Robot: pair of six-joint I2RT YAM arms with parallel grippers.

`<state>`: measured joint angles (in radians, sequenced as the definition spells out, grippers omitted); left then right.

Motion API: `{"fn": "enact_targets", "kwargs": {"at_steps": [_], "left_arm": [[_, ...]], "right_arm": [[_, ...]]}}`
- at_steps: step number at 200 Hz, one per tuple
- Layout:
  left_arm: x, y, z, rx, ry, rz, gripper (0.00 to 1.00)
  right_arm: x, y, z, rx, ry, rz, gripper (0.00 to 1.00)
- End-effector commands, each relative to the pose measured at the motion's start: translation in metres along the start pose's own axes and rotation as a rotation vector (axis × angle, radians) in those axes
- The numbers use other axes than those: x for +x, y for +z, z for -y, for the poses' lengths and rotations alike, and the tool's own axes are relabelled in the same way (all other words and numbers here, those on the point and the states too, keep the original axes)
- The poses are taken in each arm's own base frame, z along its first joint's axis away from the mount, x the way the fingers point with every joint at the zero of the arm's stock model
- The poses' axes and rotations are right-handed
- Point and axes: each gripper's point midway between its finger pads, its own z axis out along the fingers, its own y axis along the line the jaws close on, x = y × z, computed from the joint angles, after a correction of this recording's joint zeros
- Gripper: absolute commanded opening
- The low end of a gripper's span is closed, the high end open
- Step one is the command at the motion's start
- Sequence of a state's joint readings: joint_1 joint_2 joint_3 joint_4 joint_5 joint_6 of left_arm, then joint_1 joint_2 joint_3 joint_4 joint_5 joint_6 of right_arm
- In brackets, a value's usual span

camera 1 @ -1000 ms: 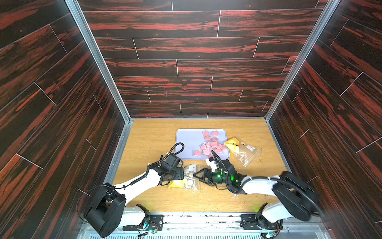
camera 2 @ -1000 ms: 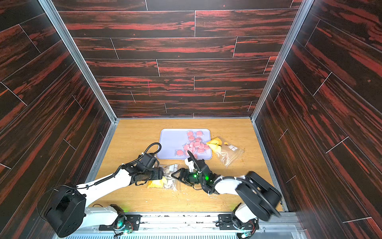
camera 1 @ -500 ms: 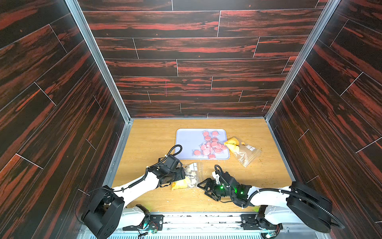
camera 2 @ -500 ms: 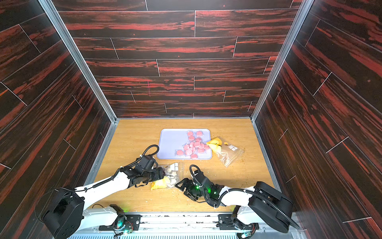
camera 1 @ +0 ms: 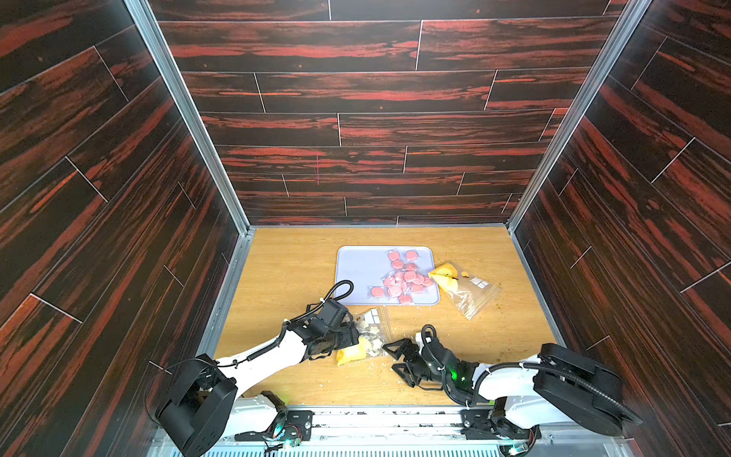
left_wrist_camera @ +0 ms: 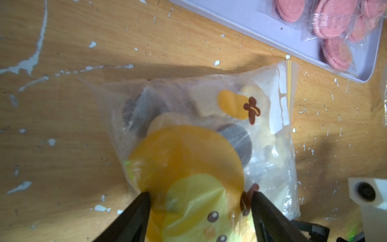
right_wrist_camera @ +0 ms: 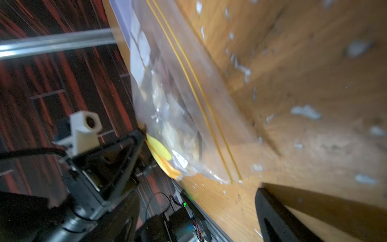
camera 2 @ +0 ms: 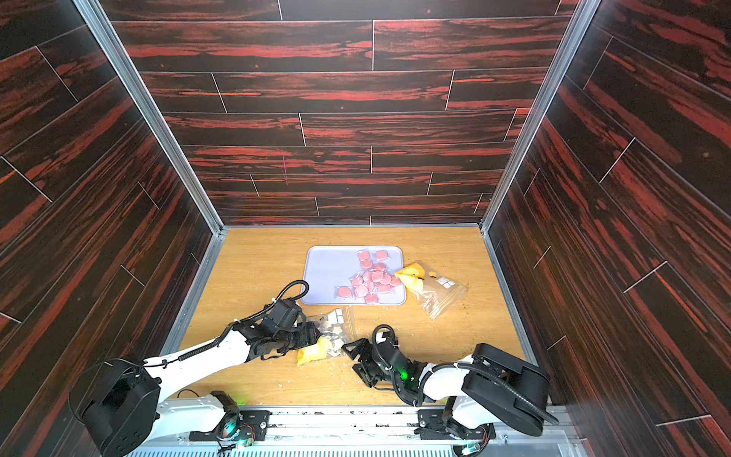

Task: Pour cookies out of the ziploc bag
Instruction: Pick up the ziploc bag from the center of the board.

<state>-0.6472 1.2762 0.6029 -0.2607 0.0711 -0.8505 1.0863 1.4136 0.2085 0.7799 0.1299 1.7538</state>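
The left gripper (left_wrist_camera: 199, 194) has the yellow end of one bag (left_wrist_camera: 209, 100) between its two open fingers, not gripped. Cream and dark cookies (left_wrist_camera: 236, 140) sit inside that bag, just past the fingers, too jumbled to count. The right gripper (camera 1: 396, 358) is spread wide with nothing in it, just beside the bag's zip end. One tray (camera 1: 358, 273) lies beyond both grippers and holds about fifteen pink cookies (camera 1: 405, 279). A second bag (camera 1: 472, 294) lies beside the tray, well away from the right gripper.

Wooden table (camera 1: 285, 269) — tray (camera 1: 356, 269), near bag (camera 1: 372, 336), far bag (camera 1: 470, 294), flecks (left_wrist_camera: 92, 44).
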Motion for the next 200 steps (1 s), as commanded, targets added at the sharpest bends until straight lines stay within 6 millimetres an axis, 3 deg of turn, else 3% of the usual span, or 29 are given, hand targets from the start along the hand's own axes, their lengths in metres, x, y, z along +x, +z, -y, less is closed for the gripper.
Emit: {"fn": "enact_targets", "kwargs": {"at_steps": [1,118,200], "left_arm": [[0.006,-0.002,-0.001,0.007,-0.017,-0.012,0.79],[0.007,0.000,0.003,0.004,-0.003,-0.022,0.79],[0.008,0.000,0.007,0.006,0.007,-0.027,0.79]], "right_arm": [[-0.019,0.002,0.006,-0.014,0.040,0.089,0.90],[-0.053,0.007,0.003,-0.176,0.090,0.177,0.82],[-0.067,0.013,0.005,-0.163,0.087,0.201,0.67]]}}
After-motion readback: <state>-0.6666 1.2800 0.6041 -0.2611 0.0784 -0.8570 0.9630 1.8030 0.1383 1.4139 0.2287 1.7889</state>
